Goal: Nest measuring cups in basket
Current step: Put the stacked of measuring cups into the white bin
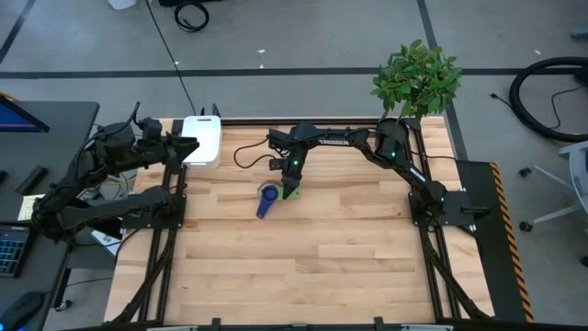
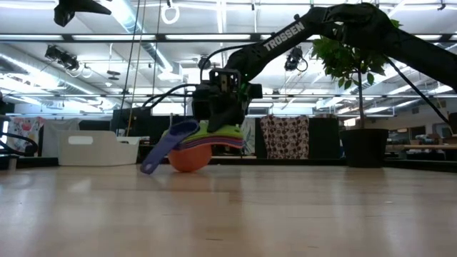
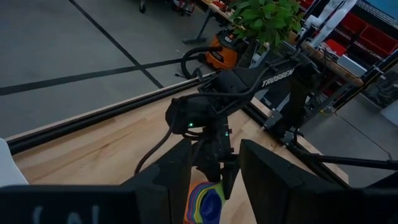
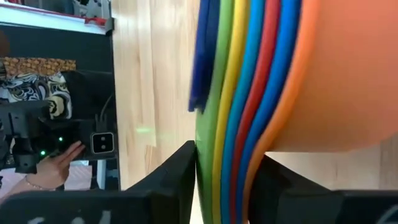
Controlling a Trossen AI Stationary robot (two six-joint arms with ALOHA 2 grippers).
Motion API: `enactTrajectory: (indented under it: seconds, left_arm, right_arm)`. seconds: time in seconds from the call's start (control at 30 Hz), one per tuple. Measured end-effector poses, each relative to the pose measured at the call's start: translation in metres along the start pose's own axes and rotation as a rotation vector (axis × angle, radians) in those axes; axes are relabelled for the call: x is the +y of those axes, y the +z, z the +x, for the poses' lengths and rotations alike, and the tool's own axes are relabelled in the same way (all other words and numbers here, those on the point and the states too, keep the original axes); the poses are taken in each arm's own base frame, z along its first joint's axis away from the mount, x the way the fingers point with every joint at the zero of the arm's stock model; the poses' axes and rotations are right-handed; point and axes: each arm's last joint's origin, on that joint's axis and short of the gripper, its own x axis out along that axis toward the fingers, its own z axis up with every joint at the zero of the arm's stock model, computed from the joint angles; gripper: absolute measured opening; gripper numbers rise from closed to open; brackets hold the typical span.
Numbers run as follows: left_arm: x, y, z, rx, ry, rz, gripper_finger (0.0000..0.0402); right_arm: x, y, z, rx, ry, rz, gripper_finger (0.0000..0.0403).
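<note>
The right gripper (image 1: 290,190) is out over the middle of the worktop (image 1: 303,267), toward the far edge, and its jaws are clamped on the flat handles of the nested measuring cups (image 2: 193,146). In the right wrist view the handles sit stacked between the two dark fingers (image 4: 180,180): green, yellow, light blue, red, blue and orange, packed tight. The orange cup (image 2: 189,158) is the outermost bowl, its rounded bottom touching the wood in the low view. The dark blue cup (image 1: 265,199) sits loose on top of the stack, its handle slanting down toward the worktop. The basket (image 1: 201,141) stands at the far edge near the left corner, well apart from the stack. The left gripper (image 1: 188,147) hovers just beside the basket, jaws apart and holding nothing. A potted plant (image 1: 416,77) marks the far right corner.
</note>
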Motion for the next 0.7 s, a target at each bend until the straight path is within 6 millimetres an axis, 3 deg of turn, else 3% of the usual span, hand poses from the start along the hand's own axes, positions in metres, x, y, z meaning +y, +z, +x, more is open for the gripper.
enactTrajectory:
  seconds: [0.37,0.7]
  left_arm:
    - [0.0000,0.0000,0.0000,0.000,0.000,-0.001,0.0142]
    - [0.0000,0.0001,0.0000,-0.001,0.000,-0.022,0.0142]
  right_arm:
    - [0.0005,0.0003,-0.0005,-0.008,0.036,-0.043,0.0079]
    - [-0.0059,-0.0080,0.0042,-0.038,0.315,0.014,0.0079]
